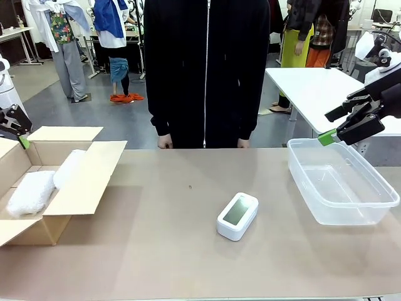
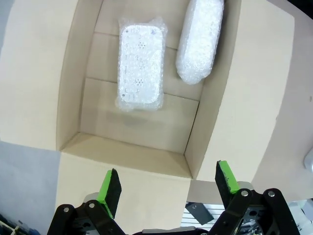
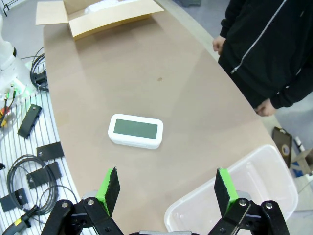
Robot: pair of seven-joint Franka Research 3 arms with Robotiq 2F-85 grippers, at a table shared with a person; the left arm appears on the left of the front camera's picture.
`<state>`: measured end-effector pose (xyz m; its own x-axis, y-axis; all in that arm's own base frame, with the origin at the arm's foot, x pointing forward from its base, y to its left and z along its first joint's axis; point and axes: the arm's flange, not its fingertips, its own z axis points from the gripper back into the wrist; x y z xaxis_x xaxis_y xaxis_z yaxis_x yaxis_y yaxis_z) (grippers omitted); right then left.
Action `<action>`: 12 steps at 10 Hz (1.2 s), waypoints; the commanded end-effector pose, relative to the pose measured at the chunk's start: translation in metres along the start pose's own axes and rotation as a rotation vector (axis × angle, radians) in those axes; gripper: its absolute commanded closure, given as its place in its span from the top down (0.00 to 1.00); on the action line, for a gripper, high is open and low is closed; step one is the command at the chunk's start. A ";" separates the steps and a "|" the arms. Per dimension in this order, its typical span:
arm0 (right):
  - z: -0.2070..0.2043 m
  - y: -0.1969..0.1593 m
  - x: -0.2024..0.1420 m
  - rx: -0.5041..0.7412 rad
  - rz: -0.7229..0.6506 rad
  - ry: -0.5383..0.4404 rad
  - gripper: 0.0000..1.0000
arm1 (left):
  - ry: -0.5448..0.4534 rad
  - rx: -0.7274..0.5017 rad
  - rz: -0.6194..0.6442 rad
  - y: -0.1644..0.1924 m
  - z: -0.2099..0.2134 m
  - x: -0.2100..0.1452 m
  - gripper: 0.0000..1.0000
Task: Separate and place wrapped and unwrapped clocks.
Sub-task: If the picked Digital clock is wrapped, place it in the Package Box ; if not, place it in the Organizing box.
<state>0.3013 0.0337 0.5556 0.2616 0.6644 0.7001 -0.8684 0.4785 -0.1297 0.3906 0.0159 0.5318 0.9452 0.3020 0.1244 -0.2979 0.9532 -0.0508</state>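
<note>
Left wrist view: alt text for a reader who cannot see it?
Two bubble-wrapped bundles lie side by side in an open cardboard box, seen from above. The left gripper hangs above its near flap, open and empty.

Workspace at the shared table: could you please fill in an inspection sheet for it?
Surface: tan tabletop, one small dark speck.
Job's things: two white bubble-wrapped bundles in the brown cardboard box; bare white digital clock with grey-green screen on the tabletop, screen up; clear plastic tub apart from it.
Clutter: black flat parts on a slatted rack.
Grippers: left gripper open above the box; right gripper open by the tub.
Cables: black cables on the rack.
Surroundings: person in black jacket at far edge.
</note>
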 end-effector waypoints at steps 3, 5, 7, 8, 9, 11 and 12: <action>-0.002 -0.002 -0.001 0.021 0.002 -0.015 1.00 | -0.022 -0.004 -0.004 0.000 0.002 -0.003 1.00; -0.002 -0.002 -0.001 0.021 0.002 -0.015 1.00 | -0.022 -0.004 -0.004 0.000 0.002 -0.003 1.00; -0.002 -0.002 -0.001 0.021 0.002 -0.015 1.00 | -0.022 -0.004 -0.004 0.000 0.002 -0.003 1.00; -0.002 -0.002 -0.001 0.021 0.002 -0.015 1.00 | -0.022 -0.004 -0.004 0.000 0.002 -0.003 1.00; -0.002 -0.002 -0.001 0.021 0.002 -0.015 1.00 | -0.022 -0.004 -0.004 0.000 0.002 -0.003 1.00; -0.002 -0.002 -0.001 0.021 0.002 -0.015 1.00 | -0.022 -0.004 -0.004 0.000 0.002 -0.003 1.00; -0.002 -0.002 -0.001 0.021 0.002 -0.015 1.00 | -0.007 -0.002 -0.001 0.000 0.003 -0.001 1.00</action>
<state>0.3013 0.0337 0.5555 0.2616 0.6644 0.7001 -0.8684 0.4785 -0.1297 0.3891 0.0154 0.5345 0.9445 0.3012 0.1312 -0.2969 0.9535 -0.0520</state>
